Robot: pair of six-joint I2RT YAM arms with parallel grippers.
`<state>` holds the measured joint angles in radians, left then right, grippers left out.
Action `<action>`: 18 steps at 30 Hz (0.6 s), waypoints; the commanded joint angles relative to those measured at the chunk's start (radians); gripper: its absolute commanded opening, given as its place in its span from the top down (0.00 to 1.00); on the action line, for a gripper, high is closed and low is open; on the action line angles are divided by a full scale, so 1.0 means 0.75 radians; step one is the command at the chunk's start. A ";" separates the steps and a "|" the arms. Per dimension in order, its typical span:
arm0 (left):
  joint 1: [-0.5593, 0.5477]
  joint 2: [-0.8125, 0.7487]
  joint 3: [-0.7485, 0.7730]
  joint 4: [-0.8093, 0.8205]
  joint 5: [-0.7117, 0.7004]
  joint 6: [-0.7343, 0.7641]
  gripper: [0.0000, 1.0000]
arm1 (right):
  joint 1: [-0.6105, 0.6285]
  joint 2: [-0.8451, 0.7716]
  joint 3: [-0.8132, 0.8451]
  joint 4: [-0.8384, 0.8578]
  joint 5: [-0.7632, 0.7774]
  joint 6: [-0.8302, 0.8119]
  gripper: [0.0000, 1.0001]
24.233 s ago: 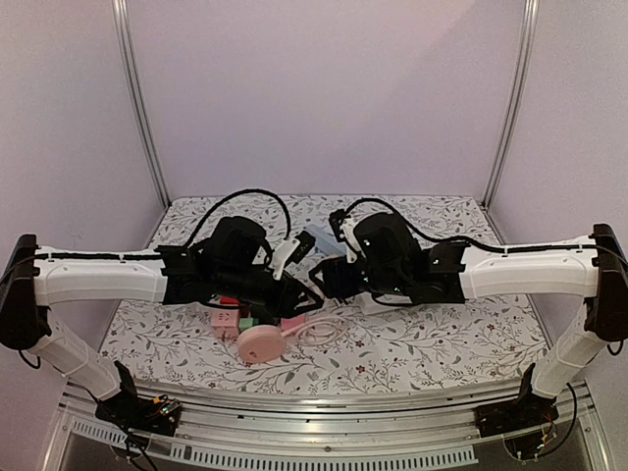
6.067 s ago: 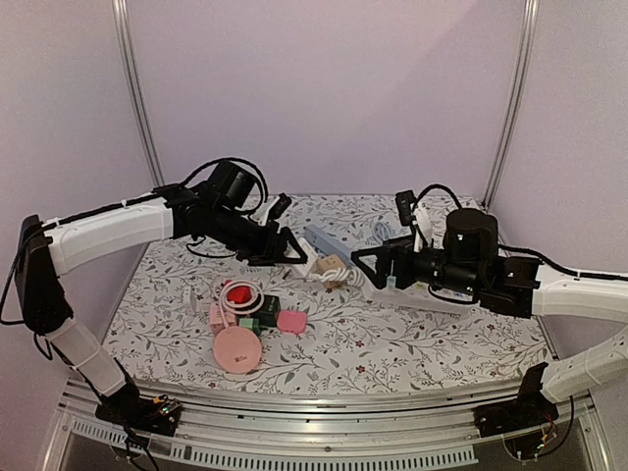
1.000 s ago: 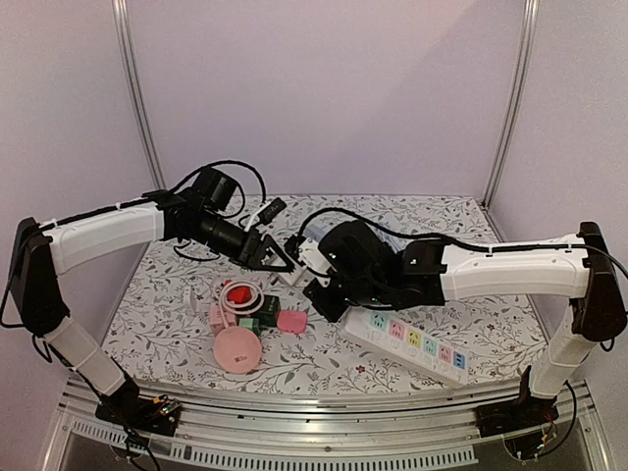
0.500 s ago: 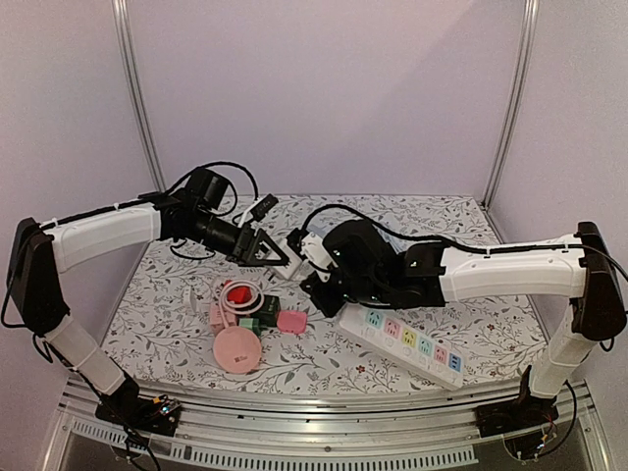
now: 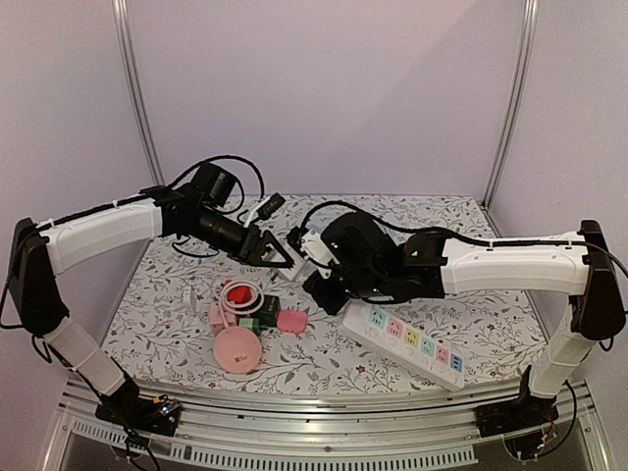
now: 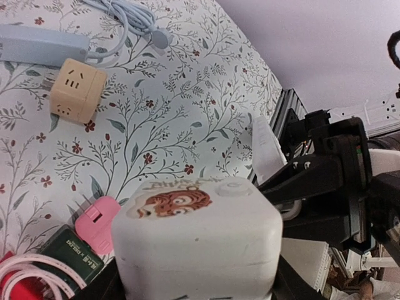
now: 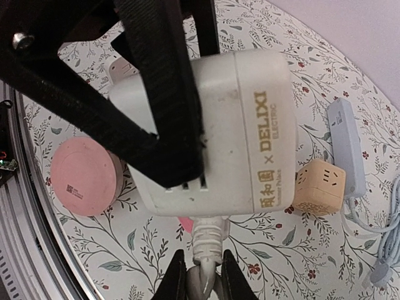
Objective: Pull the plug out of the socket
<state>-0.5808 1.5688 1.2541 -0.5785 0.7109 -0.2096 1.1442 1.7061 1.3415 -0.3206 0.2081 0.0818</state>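
Holding socket (image 7: 231,131) in left gripper (image 5: 287,257), pinching plug (image 7: 206,240) stem tight in right gripper (image 7: 199,278); may slip off thin stem or yank socket loose if pulled off-axis.

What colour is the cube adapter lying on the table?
Beige cube adapter; left wrist view shows it best.

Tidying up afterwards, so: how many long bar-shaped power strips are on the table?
2. A white power strip with coloured outlets lies at the front right; a blue-grey power strip lies at the back, near the beige cube socket. More may be hidden from view.
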 commanded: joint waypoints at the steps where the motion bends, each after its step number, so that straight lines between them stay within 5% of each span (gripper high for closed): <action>1: -0.016 0.026 0.001 -0.174 -0.237 0.074 0.92 | 0.018 -0.039 0.138 0.033 0.043 -0.006 1.00; 7: -0.031 0.041 0.009 -0.190 -0.265 0.081 0.92 | 0.025 -0.043 0.155 0.013 0.061 0.000 1.00; 18: 0.017 -0.032 -0.011 -0.097 0.071 0.047 0.93 | -0.001 0.016 -0.001 0.054 0.123 0.016 1.00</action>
<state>-0.6006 1.5688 1.2758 -0.6132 0.7071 -0.1837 1.1584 1.7088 1.3685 -0.3813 0.2413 0.0784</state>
